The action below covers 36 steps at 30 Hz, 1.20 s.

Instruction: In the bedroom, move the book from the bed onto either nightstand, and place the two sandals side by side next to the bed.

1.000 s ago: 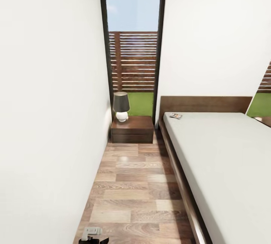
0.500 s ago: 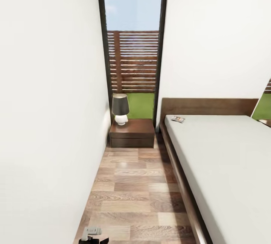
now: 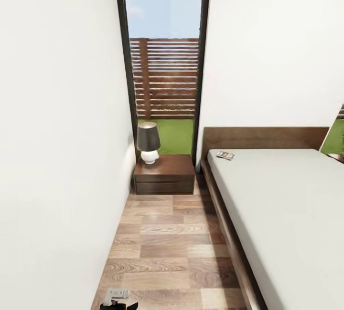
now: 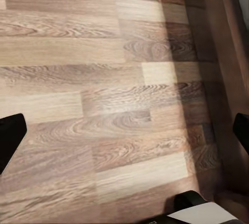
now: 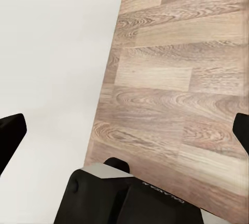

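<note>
The book (image 3: pixel 224 155) is seen right of centre, lying on the bed (image 3: pixel 286 205) by the headboard; the nightstand (image 3: pixel 165 174) stands left of it. Both pincers are held apart, empty, for travel.

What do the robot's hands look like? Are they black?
Yes. Each gripper has two black fingers with blunt, squared tips, seen at the picture edges in both wrist views. The right wrist view also shows a chunky black and pale-grey arm part with faint small lettering, too blurred to read.
</note>
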Tool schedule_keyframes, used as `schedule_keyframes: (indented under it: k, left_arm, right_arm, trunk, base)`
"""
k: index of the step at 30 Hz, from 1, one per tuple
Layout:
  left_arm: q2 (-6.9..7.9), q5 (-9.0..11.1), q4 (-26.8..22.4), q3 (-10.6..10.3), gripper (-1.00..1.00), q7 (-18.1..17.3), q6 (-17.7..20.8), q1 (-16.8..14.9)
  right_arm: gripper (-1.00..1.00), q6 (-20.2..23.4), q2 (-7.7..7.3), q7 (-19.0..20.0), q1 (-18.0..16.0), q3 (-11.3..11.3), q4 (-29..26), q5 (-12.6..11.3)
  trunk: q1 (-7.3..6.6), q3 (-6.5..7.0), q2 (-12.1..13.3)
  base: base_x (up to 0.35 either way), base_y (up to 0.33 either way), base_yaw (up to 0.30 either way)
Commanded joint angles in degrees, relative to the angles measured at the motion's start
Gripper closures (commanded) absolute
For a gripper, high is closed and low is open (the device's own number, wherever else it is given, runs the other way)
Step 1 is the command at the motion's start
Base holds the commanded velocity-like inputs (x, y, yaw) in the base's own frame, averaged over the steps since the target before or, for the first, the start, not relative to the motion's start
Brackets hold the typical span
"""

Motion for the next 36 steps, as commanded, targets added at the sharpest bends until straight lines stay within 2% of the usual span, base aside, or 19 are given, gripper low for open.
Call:
schedule_keyframes:
  k: [1,17,36]
  left_arm:
    - [0.02,0.51,0.06,-0.49,-1.0,-0.18,-0.23,-0.04]
    - [0.02,0.51,0.06,-0.49,-1.0,-0.18,-0.23,-0.04]
    - [0.02,0.51,0.06,-0.49,-1.0,-0.18,-0.23,-0.04]
  right_arm:
    - [-1.0,-0.33,-0.05,-0.03,-0.09,-0.44,0.2,0.51]
    - [-1.0,-0.33,-0.05,-0.03,-0.09,-0.46,0.2,0.51]
    - [-1.0,-0.33,-0.04,-0.05,-0.09,-0.39,0.2,0.51]
  trunk:
    - [0.04,-0.08,-0.06]
    - [0.04,-0.08,-0.06]
    - [0.04,-0.08,-0.06]
  base:
    - [0.332,0.0,-0.189]
    - [0.332,0.0,-0.171]
    - [0.227,0.0,-0.011]
